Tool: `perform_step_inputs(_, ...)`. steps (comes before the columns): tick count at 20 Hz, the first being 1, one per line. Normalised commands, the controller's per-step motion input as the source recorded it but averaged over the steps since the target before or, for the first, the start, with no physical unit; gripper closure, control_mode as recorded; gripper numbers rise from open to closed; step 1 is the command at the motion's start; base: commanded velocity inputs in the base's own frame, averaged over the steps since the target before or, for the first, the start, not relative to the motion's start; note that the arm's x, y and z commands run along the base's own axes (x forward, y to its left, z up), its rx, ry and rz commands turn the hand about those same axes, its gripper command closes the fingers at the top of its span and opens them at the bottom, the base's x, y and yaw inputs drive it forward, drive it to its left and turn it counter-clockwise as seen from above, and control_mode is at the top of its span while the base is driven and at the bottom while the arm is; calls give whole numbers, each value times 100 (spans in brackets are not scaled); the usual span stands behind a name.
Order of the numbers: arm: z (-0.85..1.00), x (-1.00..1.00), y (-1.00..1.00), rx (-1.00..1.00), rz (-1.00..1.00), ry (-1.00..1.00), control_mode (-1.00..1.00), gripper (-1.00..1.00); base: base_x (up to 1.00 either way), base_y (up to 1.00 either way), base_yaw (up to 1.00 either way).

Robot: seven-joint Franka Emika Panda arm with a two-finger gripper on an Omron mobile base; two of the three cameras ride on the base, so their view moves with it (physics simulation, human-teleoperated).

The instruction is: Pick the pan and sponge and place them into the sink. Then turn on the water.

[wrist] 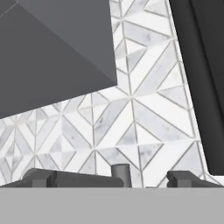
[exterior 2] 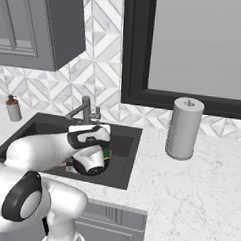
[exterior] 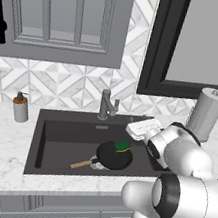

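Note:
The black pan (exterior: pixel 110 157) lies flat in the dark sink (exterior: pixel 66 134), its wooden handle (exterior: pixel 80 164) pointing front-left. The green-topped sponge (exterior: pixel 122 146) rests on the pan's back right rim. In the right base view the arm hides most of the pan, and a bit of the sponge (exterior 2: pixel 107 154) peeks out beside it. My gripper (wrist: pixel 111 180) is open, its fingertips (wrist: pixel 39 179) wide apart, level with the top of the grey faucet (exterior: pixel 106 105) and facing the tiled wall. The hand hovers over the sink's back right corner, holding nothing. No water runs from the faucet.
A grey soap dispenser (exterior: pixel 21 108) stands on the marble counter left of the sink. A paper towel roll (exterior: pixel 206 114) stands on the right under the dark-framed window. A grey wall cabinet (wrist: pixel 52 52) hangs above the tiled backsplash.

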Motion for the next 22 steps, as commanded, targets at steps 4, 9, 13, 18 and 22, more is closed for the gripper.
perform_step_inputs(4,0,21,0,1,4,0,-100,-100,0,0,0)
perform_step_inputs(9,1,35,0,0,8,1,-100,-100,0,0,0)
perform_step_inputs(13,0,22,1,0,6,0,-100,-100,0,0,0)
perform_step_inputs(18,0,22,11,0,3,0,-100,-100,0,0,0)
perform_step_inputs(22,0,28,24,-3,0,0,-100,-100,0,0,0)
